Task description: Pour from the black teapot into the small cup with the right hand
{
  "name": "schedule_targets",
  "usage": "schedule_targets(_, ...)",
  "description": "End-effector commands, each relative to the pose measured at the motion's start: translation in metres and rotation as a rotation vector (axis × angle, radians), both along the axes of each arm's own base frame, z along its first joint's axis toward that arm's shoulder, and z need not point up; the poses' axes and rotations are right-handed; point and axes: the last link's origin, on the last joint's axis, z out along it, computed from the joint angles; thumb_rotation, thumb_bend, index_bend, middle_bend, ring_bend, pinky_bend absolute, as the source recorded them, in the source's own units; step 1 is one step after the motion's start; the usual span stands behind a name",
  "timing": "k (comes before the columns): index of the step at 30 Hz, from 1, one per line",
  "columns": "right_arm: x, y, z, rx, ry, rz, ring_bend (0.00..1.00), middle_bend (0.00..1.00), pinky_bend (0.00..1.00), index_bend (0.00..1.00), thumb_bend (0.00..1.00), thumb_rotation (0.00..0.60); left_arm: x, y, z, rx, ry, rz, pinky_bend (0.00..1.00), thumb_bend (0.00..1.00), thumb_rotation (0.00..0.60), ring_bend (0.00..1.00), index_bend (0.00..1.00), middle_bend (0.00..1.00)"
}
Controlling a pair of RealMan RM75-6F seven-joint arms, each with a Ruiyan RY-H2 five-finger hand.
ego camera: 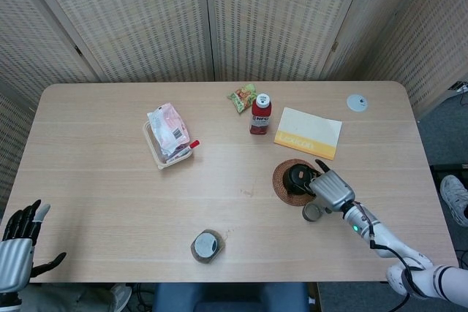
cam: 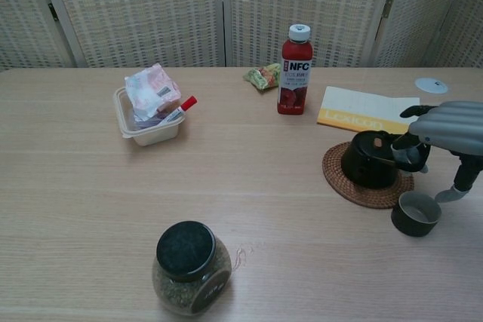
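The black teapot [ego camera: 296,177] [cam: 367,162] sits on a round woven coaster [cam: 362,190] at the right of the table. My right hand [ego camera: 333,189] [cam: 445,127] is at the pot's right side, with its fingers curled through the handle and gripping it. The small dark cup [ego camera: 312,212] [cam: 416,213] stands just in front of the coaster, below the hand. It is upright, and it looks empty. My left hand [ego camera: 18,250] hangs off the table's near left corner with its fingers spread and nothing in it.
A red NFC bottle [cam: 296,69] and a yellow booklet [cam: 362,111] lie behind the coaster. A snack packet [ego camera: 242,97] and a white disc [ego camera: 357,102] are further back. A plastic tub of packets [cam: 151,107] stands at the left, and a black-lidded jar [cam: 192,268] sits near the front edge.
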Motion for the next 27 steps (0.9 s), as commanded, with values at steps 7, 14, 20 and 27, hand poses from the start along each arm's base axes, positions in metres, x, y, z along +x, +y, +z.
schedule_targets(7,-0.0002,-0.0008,-0.0017,0.006,0.017,0.004,0.41,0.55,0.0,0.5,0.0,0.59,-0.0006,0.0005,-0.0001,0.0,0.0,0.002,0.0,0.01,0.6,0.0,0.0,0.0)
schedule_targets(14,0.0051,-0.0027,-0.0018,0.022,-0.018,-0.014,0.44,0.57,0.0,0.54,0.0,0.511,-0.0007,0.0007,0.0002,0.001,-0.002,0.002,0.0,0.01,0.6,0.0,0.0,0.0)
schedule_targets(20,0.0048,-0.0049,-0.0011,0.027,-0.007,-0.012,0.46,0.6,0.0,0.58,0.0,0.449,-0.002,0.0,-0.0002,-0.002,-0.006,0.006,0.0,0.01,0.6,0.0,0.0,0.0)
schedule_targets(27,0.0067,-0.0066,-0.0015,0.031,-0.001,0.0,0.49,0.64,0.0,0.63,0.0,0.345,-0.0031,-0.0002,-0.0003,-0.002,-0.008,0.009,0.0,0.01,0.6,0.0,0.0,0.0)
